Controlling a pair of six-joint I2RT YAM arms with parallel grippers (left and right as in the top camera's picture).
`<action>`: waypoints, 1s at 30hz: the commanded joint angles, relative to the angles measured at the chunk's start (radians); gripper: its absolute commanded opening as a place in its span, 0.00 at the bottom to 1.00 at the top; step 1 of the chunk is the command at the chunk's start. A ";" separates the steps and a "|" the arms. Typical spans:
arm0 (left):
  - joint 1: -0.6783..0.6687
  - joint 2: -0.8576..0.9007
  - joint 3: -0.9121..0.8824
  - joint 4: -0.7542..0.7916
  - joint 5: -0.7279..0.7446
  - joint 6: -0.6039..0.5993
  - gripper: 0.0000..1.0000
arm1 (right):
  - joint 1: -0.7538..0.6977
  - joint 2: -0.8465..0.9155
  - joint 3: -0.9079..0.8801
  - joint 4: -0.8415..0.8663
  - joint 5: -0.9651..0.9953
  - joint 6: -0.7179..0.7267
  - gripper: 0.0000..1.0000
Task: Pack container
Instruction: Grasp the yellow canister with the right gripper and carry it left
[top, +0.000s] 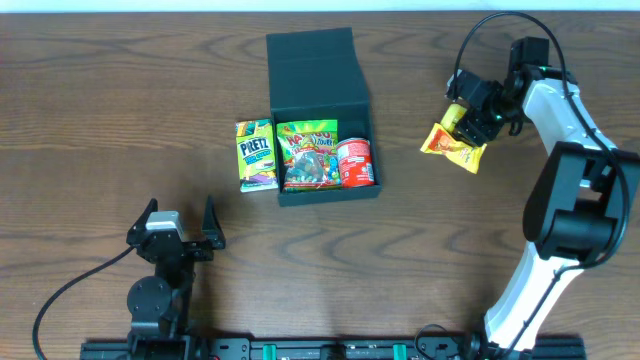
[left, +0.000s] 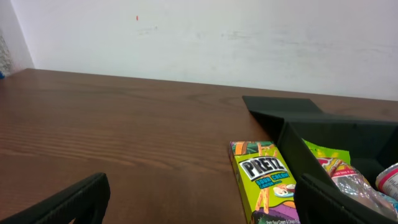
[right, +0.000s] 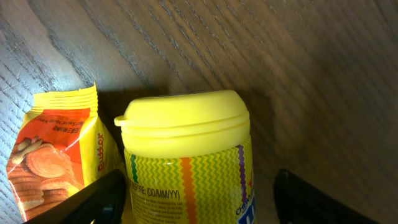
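The dark teal-black container (top: 322, 95) lies mid-table with its flap lid open toward the far side. It holds a colourful candy bag (top: 308, 156) and a red can (top: 353, 162). It also shows in the left wrist view (left: 336, 134). My right gripper (top: 470, 118) is open, its fingers on either side of a yellow lidded tub (right: 186, 162), with a gap at the right finger. An orange-yellow snack packet (top: 455, 148) lies against the tub and shows in the right wrist view (right: 56, 149). My left gripper (top: 176, 236) is open and empty near the front edge.
A yellow-green Pretz box (top: 256, 155) lies flat on the table against the container's left wall, also seen in the left wrist view (left: 264, 183). The brown wooden table (top: 120, 110) stretches to the left. A white wall stands behind the table (left: 199, 37).
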 joint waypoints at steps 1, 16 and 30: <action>0.004 -0.006 -0.015 -0.053 -0.008 0.003 0.95 | -0.007 0.026 0.018 -0.001 -0.021 0.014 0.73; 0.004 -0.006 -0.015 -0.053 -0.008 0.003 0.95 | -0.003 0.026 0.018 0.016 0.024 0.014 0.61; 0.004 -0.006 -0.014 -0.053 -0.008 0.003 0.96 | 0.064 0.025 0.051 0.029 0.031 0.041 0.52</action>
